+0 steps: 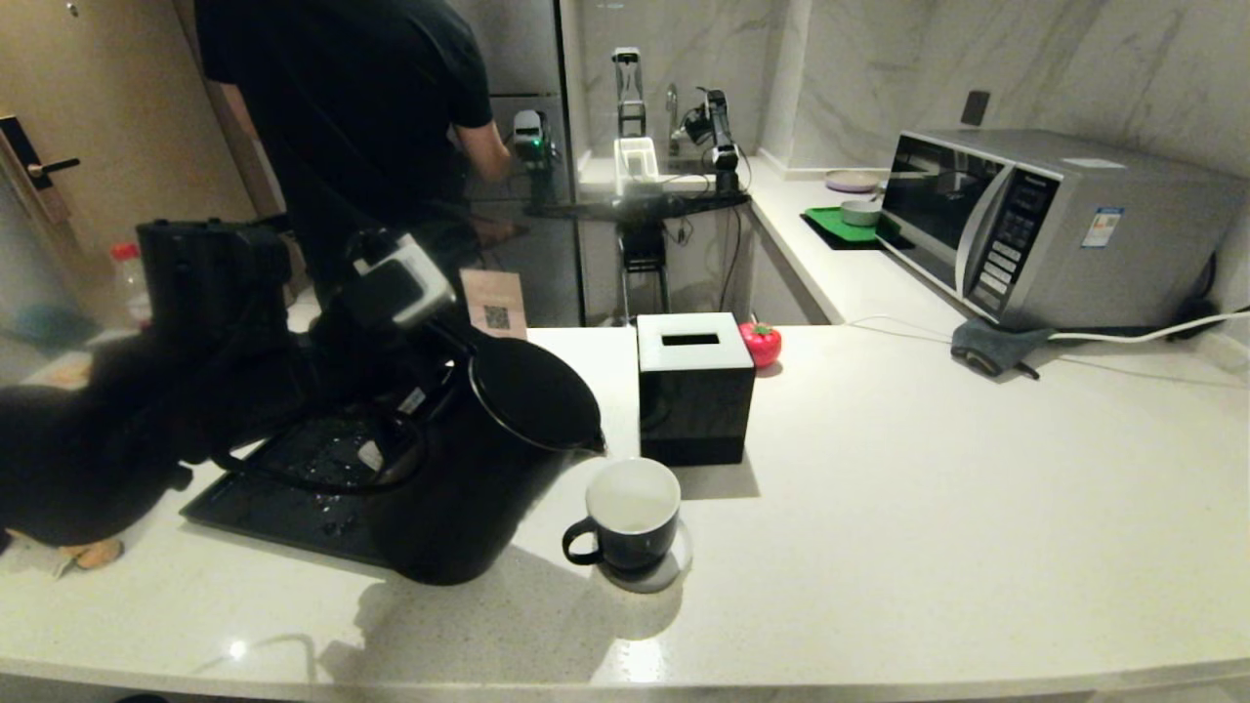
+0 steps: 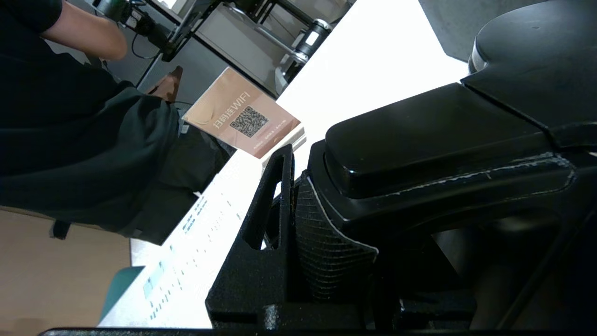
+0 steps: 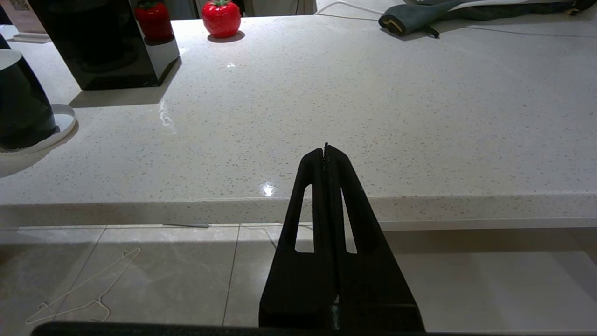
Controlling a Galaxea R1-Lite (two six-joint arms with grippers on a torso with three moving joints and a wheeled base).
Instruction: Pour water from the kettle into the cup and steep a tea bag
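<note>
The matte-black kettle (image 1: 469,508) leans toward the right, its lid (image 1: 532,391) facing the cup and its spout just above the cup's rim. My left gripper (image 1: 415,386) is shut on the kettle's loop handle (image 2: 443,135); in the left wrist view one finger (image 2: 275,200) presses against it. The black cup (image 1: 633,513) with a white inside stands on a round coaster (image 1: 674,568), also seen as the cup (image 3: 18,107) in the right wrist view. No stream of water shows, and the tea bag is out of view. My right gripper (image 3: 326,149) hangs shut before the counter's front edge.
A black cube tissue box (image 1: 695,386) stands right behind the cup, with a red tomato-shaped thing (image 1: 761,344) beside it. A wet black tray (image 1: 293,488) lies under the kettle's left side. A microwave (image 1: 1055,225) and grey cloth (image 1: 991,347) sit far right. A person (image 1: 361,117) stands behind the counter.
</note>
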